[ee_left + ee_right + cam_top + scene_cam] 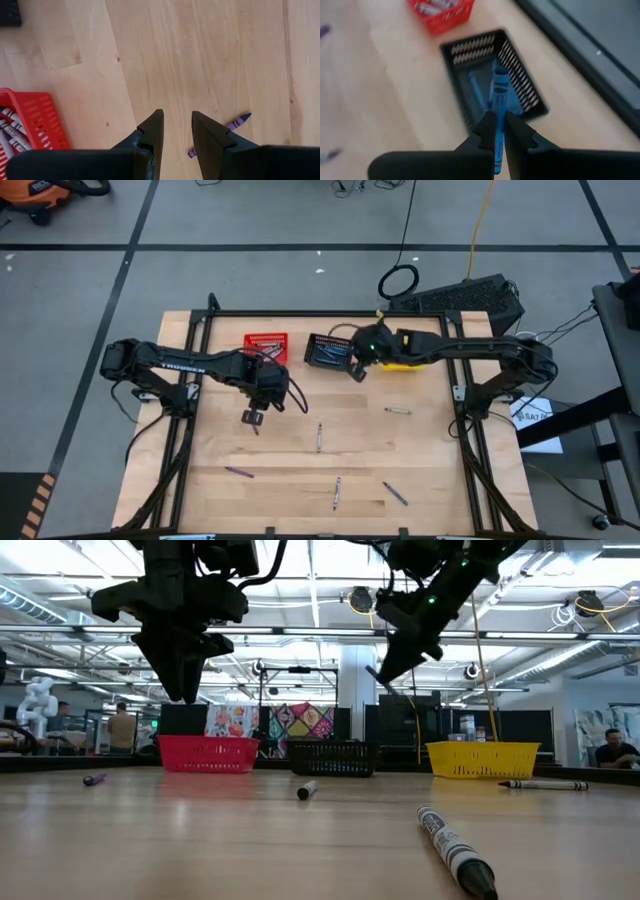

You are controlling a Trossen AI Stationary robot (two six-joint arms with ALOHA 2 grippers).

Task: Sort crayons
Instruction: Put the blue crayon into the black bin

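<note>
we have a blue crayon (498,107) pinched in the right claw (499,131), whose fingers are closed tight on its shaft, poised above the black basket (470,46) where other blue crayons lie. to do this well we should centre the crayon over the basket's floor, lower it inside the walls, then release so it cannot bounce out. the red basket (265,340) sits just beside. the left claw (177,132) hangs spread and empty over the surface (300,480), near a purple crayon (235,121), one of several loose crayons.
</note>
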